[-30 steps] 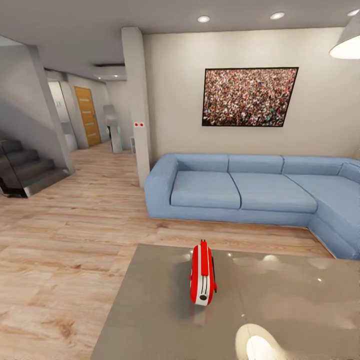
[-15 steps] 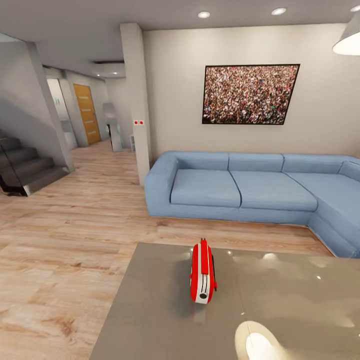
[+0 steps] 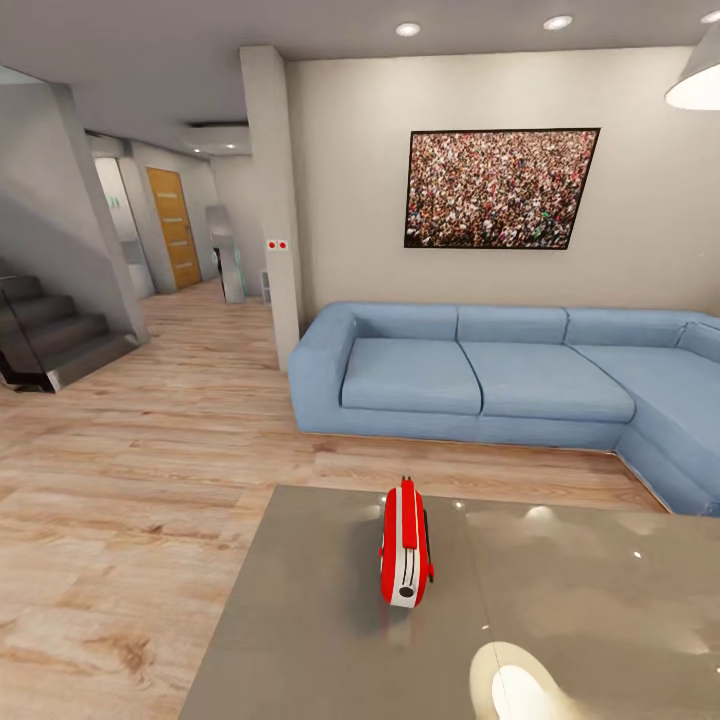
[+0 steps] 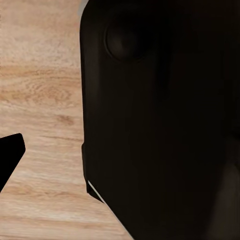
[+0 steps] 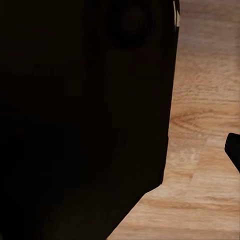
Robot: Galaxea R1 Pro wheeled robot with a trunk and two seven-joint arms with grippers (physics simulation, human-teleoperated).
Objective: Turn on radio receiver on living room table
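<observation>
head view: radio receiver [image 3: 405,548] on table [image 3: 300,640]

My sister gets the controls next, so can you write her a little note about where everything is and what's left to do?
Grippers: I can't tell from the wrist views whether either is open or shut; both look past dark robot parts at the wood floor.
Things: the red radio receiver stands on the grey table, ahead, with the blue sofa beyond.
Done: robot faces the table.
Left: reach out and switch the radio on.
</observation>
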